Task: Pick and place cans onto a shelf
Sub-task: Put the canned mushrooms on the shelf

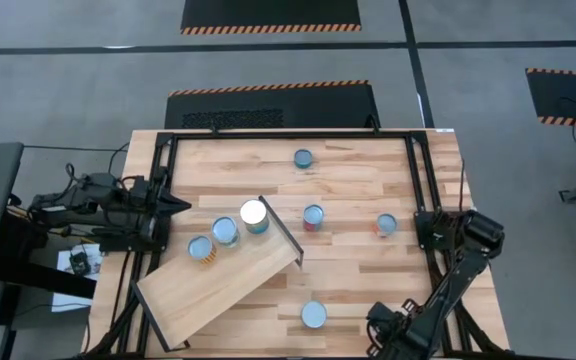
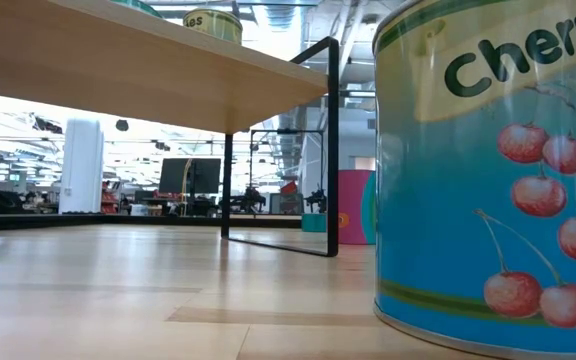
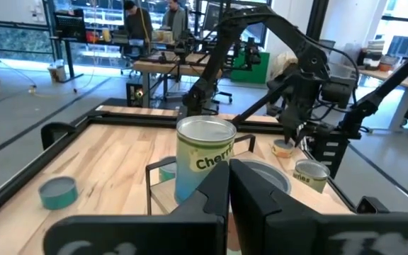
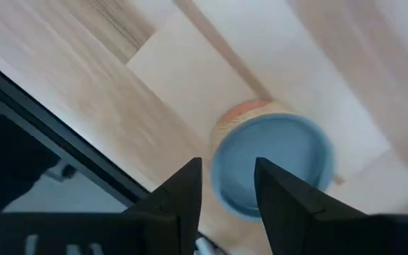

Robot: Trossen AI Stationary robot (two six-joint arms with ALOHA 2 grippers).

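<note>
Three cans stood on the shelf (image 1: 223, 285), a light-wood board lying at a slant over the table's near-left part: a large white-topped can (image 1: 254, 214) beside the shelf's dark raised edge, a blue-topped can (image 1: 226, 232) just next to it, and an orange-sided can (image 1: 200, 248) a little farther down the board. In the left wrist view the tall white-topped can, labelled with cherries, rose directly ahead of the left gripper (image 3: 229, 177), with the flatter blue top just behind the fingers (image 3: 211, 195).

The left gripper (image 1: 175, 205) hung at the table's left edge, near those shelf cans but touching none; its fingers lay pressed together and held nothing.

Five more cans sat on the bare table (image 1: 358, 170): a teal can (image 1: 303, 158) near the far edge, a red can (image 1: 313, 216) just right of the shelf's raised edge, an orange can (image 1: 386, 224) further right, a near can (image 1: 313, 315) by the front edge, and one under the right gripper.

The right gripper (image 4: 227, 185) was folded low at the near-right corner. Its fingers stood apart, empty, above a blue-topped, orange-sided can (image 4: 275, 159) that lay beyond their tips, untouched.

In the low view a cherry can (image 2: 493, 170) filled the right side.
</note>
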